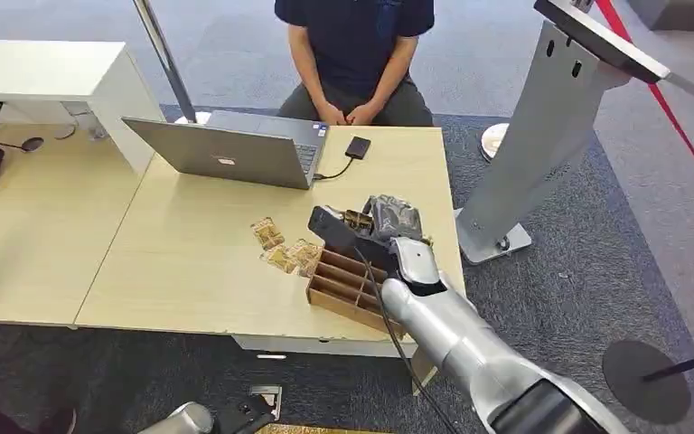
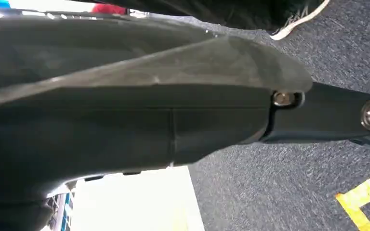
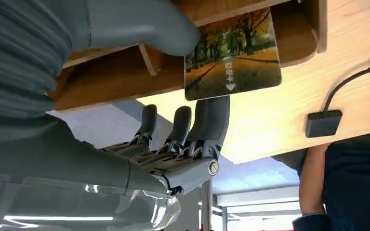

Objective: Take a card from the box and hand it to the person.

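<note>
A wooden divided box [image 1: 351, 286] stands near the table's front right corner. My right hand [image 1: 387, 228] hovers over the box's far end and pinches a card [image 1: 358, 220] with an autumn tree picture. In the right wrist view the card [image 3: 231, 57] sits between the grey thumb [image 3: 139, 24] and the dark fingers [image 3: 211, 120], in front of the box [image 3: 120, 79]. The person [image 1: 357, 54] sits across the table with hands clasped in the lap. My left arm [image 1: 181, 420] hangs low beside the table; its hand [image 2: 125, 120] is a close grey and dark shape over carpet.
Several loose cards [image 1: 280, 250] lie on the table [image 1: 190, 271] left of the box. An open laptop [image 1: 235, 149] and a small black device [image 1: 357, 146] on a cable stand at the far side. A grey kiosk stand [image 1: 542, 136] rises to the right.
</note>
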